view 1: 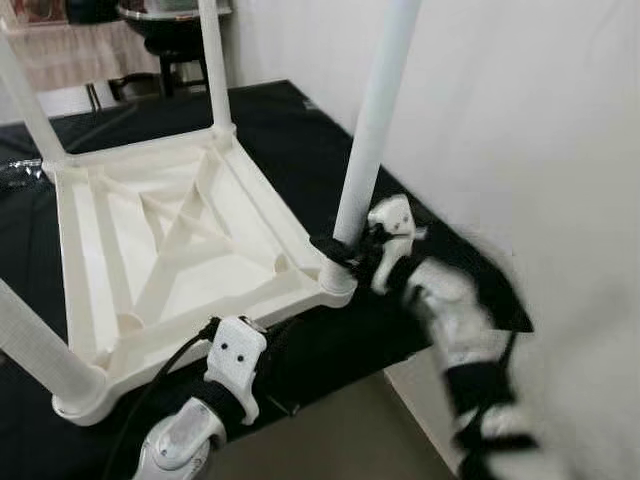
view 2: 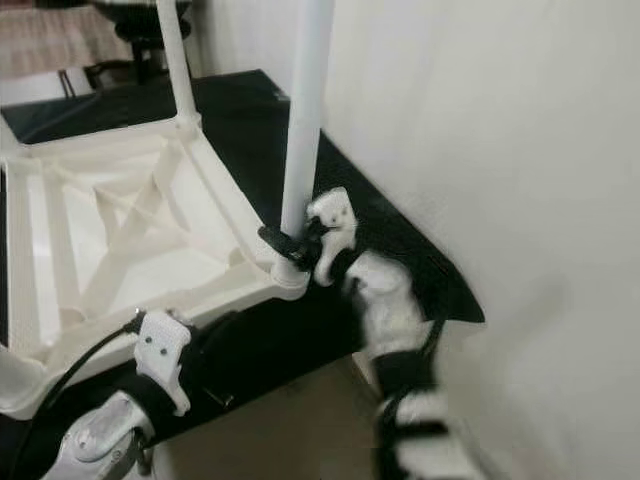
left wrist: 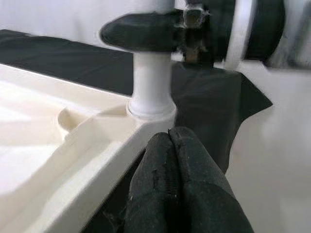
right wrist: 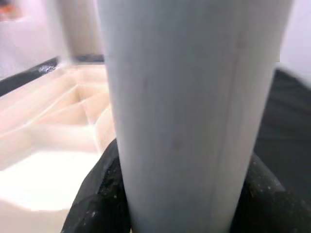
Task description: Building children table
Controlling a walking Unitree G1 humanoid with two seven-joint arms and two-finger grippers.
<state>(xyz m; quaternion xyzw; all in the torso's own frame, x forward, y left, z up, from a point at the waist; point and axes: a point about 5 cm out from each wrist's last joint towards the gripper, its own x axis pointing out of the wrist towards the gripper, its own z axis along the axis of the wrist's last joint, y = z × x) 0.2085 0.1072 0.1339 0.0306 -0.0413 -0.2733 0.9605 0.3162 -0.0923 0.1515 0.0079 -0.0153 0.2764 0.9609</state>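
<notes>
A white plastic children's table top (view 1: 180, 240) lies upside down on a black cloth, ribs facing up. White legs stand upright at its corners. My right gripper (view 1: 345, 252) is shut on the near right leg (view 1: 372, 130) just above its corner socket (view 1: 338, 285). That leg (right wrist: 194, 111) looms close in the right wrist view, with black fingers (right wrist: 97, 194) on both sides. My left gripper (left wrist: 170, 184) is shut with nothing in it, low beside the table top's front edge (left wrist: 97, 160), below that same socket (left wrist: 151, 104). The left wrist (view 1: 235, 365) sits at the cloth's front edge.
A white wall (view 1: 540, 140) stands close on the right. The black cloth (view 1: 290, 130) covers the work surface and ends near my arms at the front. A dark stool or stand (view 1: 170, 40) is at the back. Other legs (view 1: 215, 60) rise at the far corners.
</notes>
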